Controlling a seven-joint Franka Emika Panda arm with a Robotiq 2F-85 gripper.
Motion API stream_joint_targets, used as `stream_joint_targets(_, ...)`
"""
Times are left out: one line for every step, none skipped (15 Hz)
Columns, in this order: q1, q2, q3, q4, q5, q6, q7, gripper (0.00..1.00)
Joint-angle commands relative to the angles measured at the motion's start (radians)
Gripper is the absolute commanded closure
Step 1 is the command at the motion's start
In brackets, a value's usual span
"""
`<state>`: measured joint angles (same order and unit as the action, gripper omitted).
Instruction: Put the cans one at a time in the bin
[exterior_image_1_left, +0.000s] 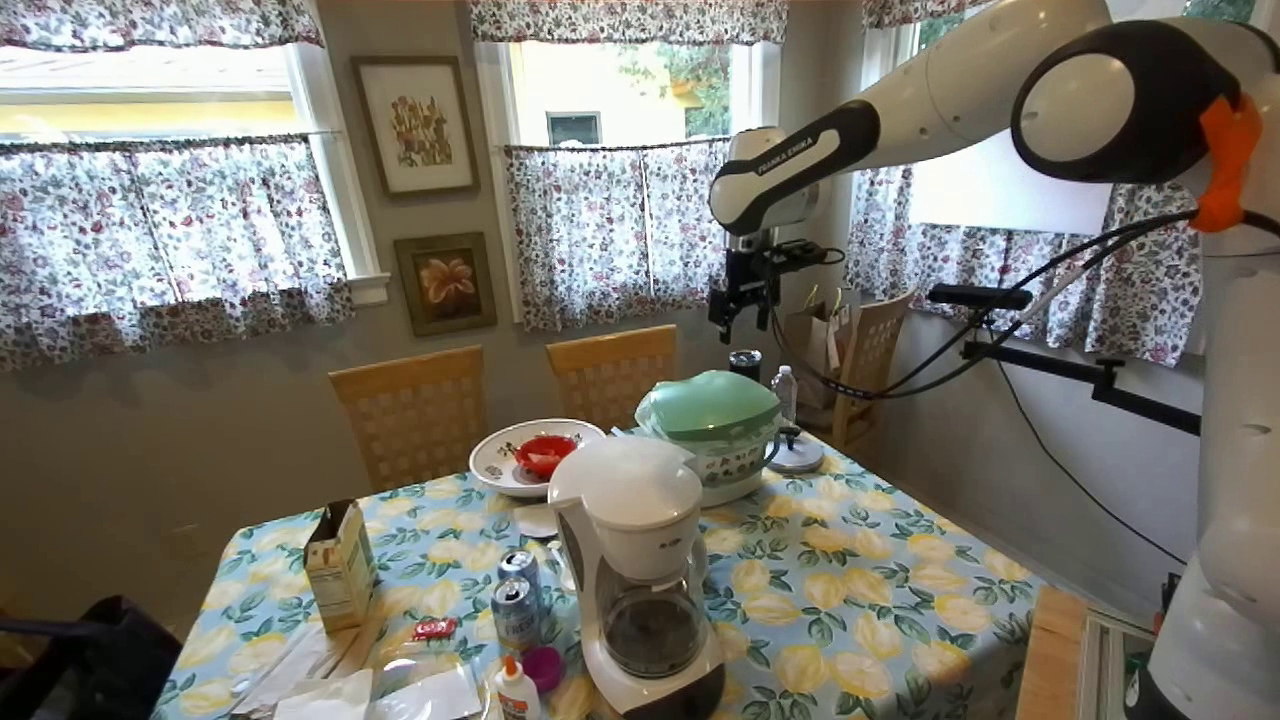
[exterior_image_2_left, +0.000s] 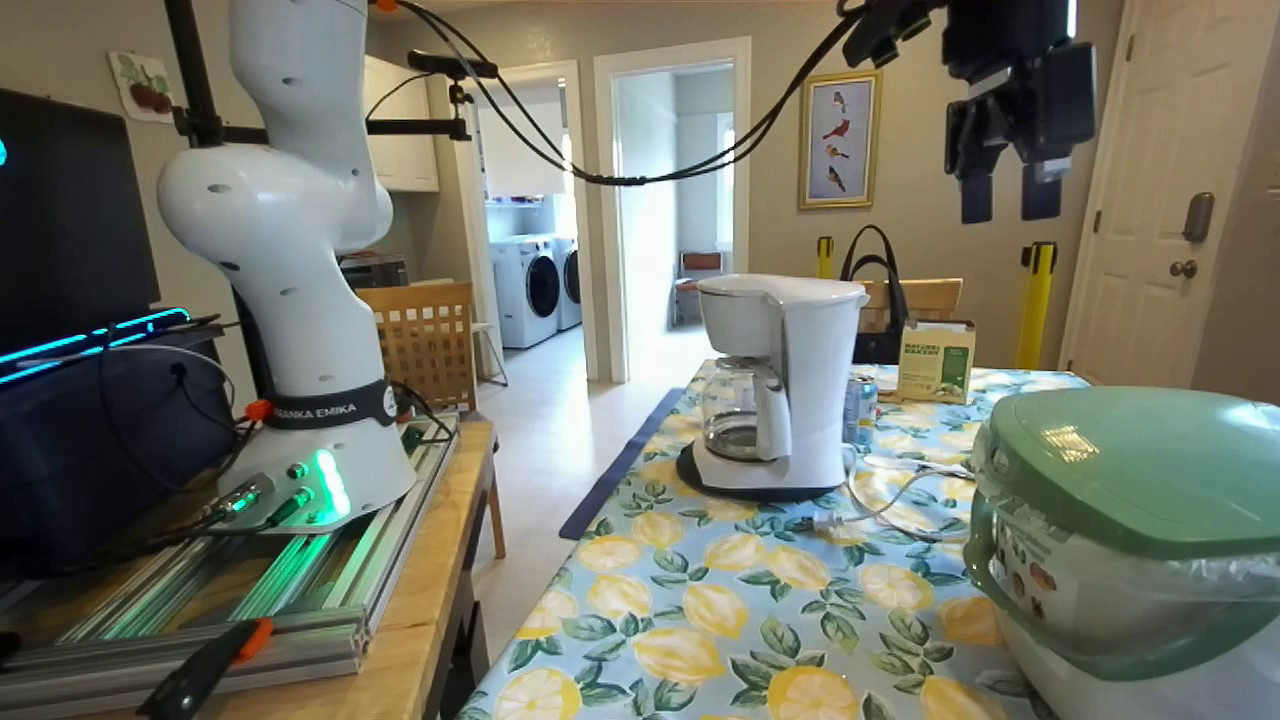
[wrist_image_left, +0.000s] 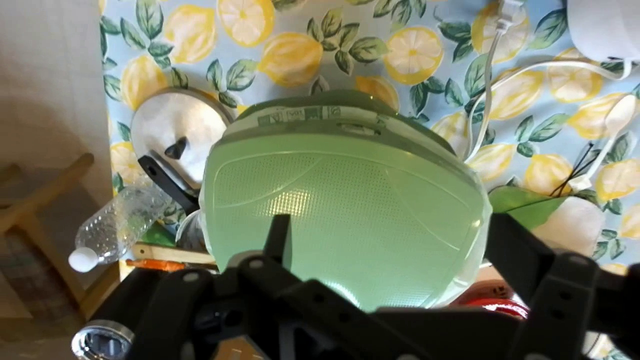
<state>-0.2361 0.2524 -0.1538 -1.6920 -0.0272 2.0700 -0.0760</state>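
Note:
Two silvery-blue cans, the nearer one (exterior_image_1_left: 515, 617) and the one behind it (exterior_image_1_left: 518, 566), stand upright beside the coffee maker. They are partly hidden behind it in an exterior view (exterior_image_2_left: 860, 408). No orange-brown can shows. The pale-green bin (exterior_image_1_left: 725, 465) (exterior_image_2_left: 1080, 590) has its green domed lid (exterior_image_1_left: 710, 405) (exterior_image_2_left: 1140, 460) down, with a clear liner sticking out at the rim. My gripper (exterior_image_1_left: 745, 325) (exterior_image_2_left: 1008, 205) is open and empty, high above the bin. In the wrist view the lid (wrist_image_left: 345, 185) shows behind and between the spread fingers (wrist_image_left: 391, 225).
The white coffee maker (exterior_image_1_left: 640, 480) (exterior_image_2_left: 785, 380) stands between cans and bin, its cord (exterior_image_2_left: 890, 510) on the cloth. A plate (exterior_image_1_left: 490, 455) with a red bowl (exterior_image_1_left: 545, 455), a pan lid (wrist_image_left: 175, 125), a bottle (wrist_image_left: 120, 225) and a dark cylinder (wrist_image_left: 102, 340) surround the bin. A carton (exterior_image_1_left: 338, 570) stands near the cans.

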Motion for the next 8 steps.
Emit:
stream_joint_targets(0.032,-0.088,-0.013,-0.102,-0.028,-0.032,0.085,0.00)
stream_joint_targets(0.037,-0.103,-0.015,-0.120,-0.036,-0.027,0.106,0.00)
stream_joint_targets(0.039,-0.118,-0.015,-0.138,-0.035,-0.015,0.108,0.00)
stream_joint_targets(0.041,-0.130,-0.016,-0.153,-0.040,-0.007,0.120,0.00)
stream_joint_targets(0.041,-0.141,-0.015,-0.165,-0.040,-0.005,0.125,0.00)
stream_joint_targets(0.041,-0.155,-0.014,-0.181,-0.039,0.005,0.124,0.00)
stream_joint_targets(0.031,-0.096,-0.012,-0.111,-0.007,-0.021,0.088,0.00)
stream_joint_targets(0.031,-0.102,-0.012,-0.115,-0.007,-0.021,0.088,0.00)
